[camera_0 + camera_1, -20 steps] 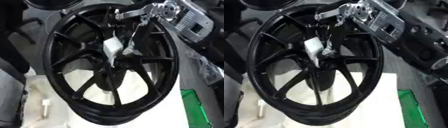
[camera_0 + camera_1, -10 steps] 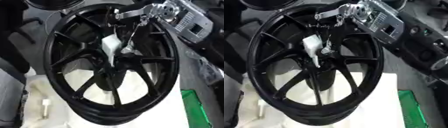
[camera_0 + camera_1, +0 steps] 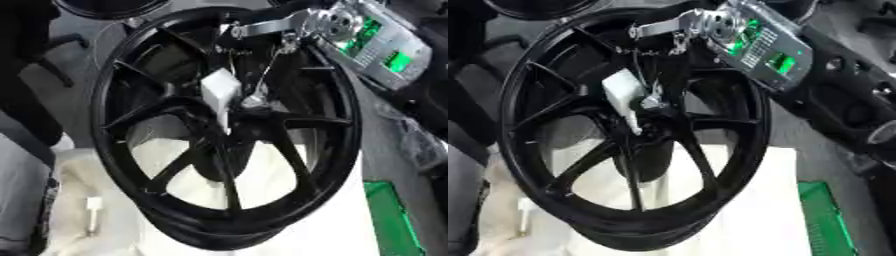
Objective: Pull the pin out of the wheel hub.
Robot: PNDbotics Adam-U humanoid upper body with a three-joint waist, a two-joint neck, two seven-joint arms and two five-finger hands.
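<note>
Pin: a white, blocky piece (image 3: 220, 89) sits at the centre of the wheel hub (image 3: 229, 117), with a thin pale stem running down from it along a spoke. I take this for the pin, and it looks still seated.

Where it is: in the middle of the wheel (image 3: 346, 150), where the spokes meet, facing the camera and a little above the picture's centre.

Change: almost none. Over the last second the white piece has shifted only slightly up and to the left at the hub. The arm above it holds nearly the same pose.

Meaning for the task: the pull seems barely begun, or is only taking up slack. The pin has not visibly come free.

Right hand: the right hand (image 3: 262, 30) reaches in from the upper right over the rim's top edge. A thin line runs from it down to a small silvery spot beside the white piece. I cannot tell whether it is spread, pressed together or pinching, since it is dark against the dark wheel.

Left hand: not in view.

Wheel: glossy black with slim straight spokes and a deep round rim. It lies face up.

Forearm: a silver joint and a grey panel (image 3: 378, 44) with green lights.

Underlay: a soft, matte, rumpled white cloth (image 3: 324, 220) under the wheel.

Nearby: a small white peg (image 3: 92, 205) lies on the cloth at lower left. A green crate (image 3: 392, 215) stands at lower right, apart from the wheel.
</note>
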